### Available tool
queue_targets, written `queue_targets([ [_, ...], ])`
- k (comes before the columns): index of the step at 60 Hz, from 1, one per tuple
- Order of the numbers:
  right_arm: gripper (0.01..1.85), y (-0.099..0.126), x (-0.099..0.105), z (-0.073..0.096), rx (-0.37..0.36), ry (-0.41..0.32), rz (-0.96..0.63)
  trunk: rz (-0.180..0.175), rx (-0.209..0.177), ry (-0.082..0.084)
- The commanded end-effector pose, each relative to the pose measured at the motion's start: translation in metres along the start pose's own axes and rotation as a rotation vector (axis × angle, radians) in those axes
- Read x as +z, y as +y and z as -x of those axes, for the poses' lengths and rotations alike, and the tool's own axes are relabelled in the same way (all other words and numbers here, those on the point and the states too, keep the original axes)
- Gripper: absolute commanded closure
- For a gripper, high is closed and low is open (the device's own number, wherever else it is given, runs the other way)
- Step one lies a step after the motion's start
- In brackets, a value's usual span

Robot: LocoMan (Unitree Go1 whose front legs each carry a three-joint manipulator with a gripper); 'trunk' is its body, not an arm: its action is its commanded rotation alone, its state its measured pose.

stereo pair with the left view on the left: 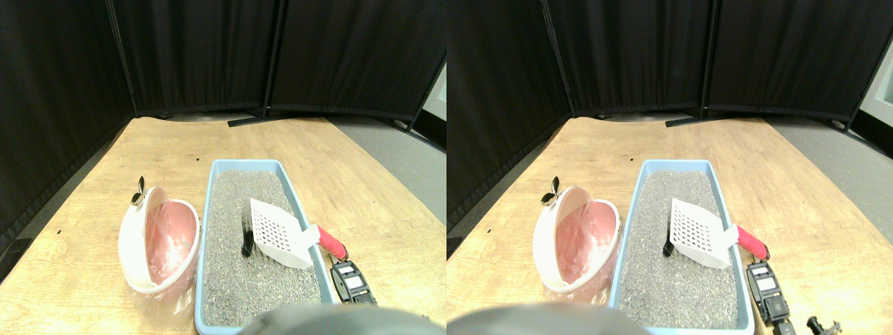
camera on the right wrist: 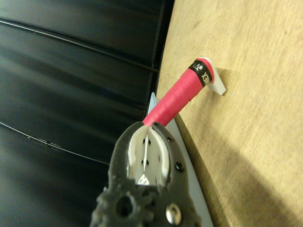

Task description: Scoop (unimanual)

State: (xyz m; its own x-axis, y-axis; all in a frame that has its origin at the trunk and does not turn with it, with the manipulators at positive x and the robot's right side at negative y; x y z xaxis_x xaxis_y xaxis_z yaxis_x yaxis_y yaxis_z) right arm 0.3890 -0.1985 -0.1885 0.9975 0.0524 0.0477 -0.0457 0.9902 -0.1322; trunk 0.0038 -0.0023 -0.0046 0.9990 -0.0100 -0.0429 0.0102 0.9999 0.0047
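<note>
Since the white slotted scoop (stereo pair with the left view on the left: pixel 278 234) sits tilted in the middle of the blue litter tray (stereo pair with the left view on the left: pixel 244 162), with its pink wrapped handle (stereo pair with the left view on the left: pixel 331 242) poking out over the tray's right rim, I'd say the step in hand is getting a solid grip on that handle before any digging starts.

The right gripper (stereo pair with the left view on the left: pixel 347 279) is in the lower right of the stereo view, just beside the handle's outer end. The wrist view shows the pink wrap running away from the dark jaw frame. Honestly I can't tell from either view whether the gripper is spread, pressed together or actually pinching the handle, so I'd treat the grasp as unconfirmed.

The thing worth scooping looks like the small dark clump (stereo pair with the left view on the left: pixel 247 243) lying on the grey litter (stereo pair with the left view on the left: pixel 230 279), touching or just beside the scoop's left edge. The white bin (stereo pair with the left view on the left: pixel 132 237) with the pink bag (stereo pair with the left view on the left: pixel 167 234) leans just left of the tray, and I'd guess that's the drop-off.

How I'd do it well:
- grab the wrapped part squarely, not the very tip, so the scoop can't twist
- drop the front edge into the litter on the near side of the clump and push under it, not over it
- lift level, so the loose grains can fall through the slots
- clear the tray's left wall before tipping into the bin

Biggest risk, I reckon, is the head rolling in a loose grip and nudging the clump away.
</note>
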Motion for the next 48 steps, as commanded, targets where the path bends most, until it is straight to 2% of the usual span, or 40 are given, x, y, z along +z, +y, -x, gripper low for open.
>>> queue_targets([
  [1,1.43,0.0,0.007,0.0,-0.005,-0.037,0.008,0.004,0.005,-0.002],
  [10,1.42,-0.001,0.007,0.001,-0.011,-0.033,0.019,0.005,-0.002,-0.007],
  [29,1.45,-0.007,0.012,0.0,0.003,-0.069,0.001,0.005,-0.015,-0.002],
  [33,1.38,-0.01,0.011,-0.001,0.007,-0.087,-0.05,0.003,-0.019,-0.002],
  [45,0.98,-0.021,0.007,-0.009,0.017,-0.131,-0.159,0.001,-0.023,0.002],
  [48,0.93,-0.022,0.006,-0.011,0.017,-0.132,-0.172,0.002,-0.023,0.004],
])
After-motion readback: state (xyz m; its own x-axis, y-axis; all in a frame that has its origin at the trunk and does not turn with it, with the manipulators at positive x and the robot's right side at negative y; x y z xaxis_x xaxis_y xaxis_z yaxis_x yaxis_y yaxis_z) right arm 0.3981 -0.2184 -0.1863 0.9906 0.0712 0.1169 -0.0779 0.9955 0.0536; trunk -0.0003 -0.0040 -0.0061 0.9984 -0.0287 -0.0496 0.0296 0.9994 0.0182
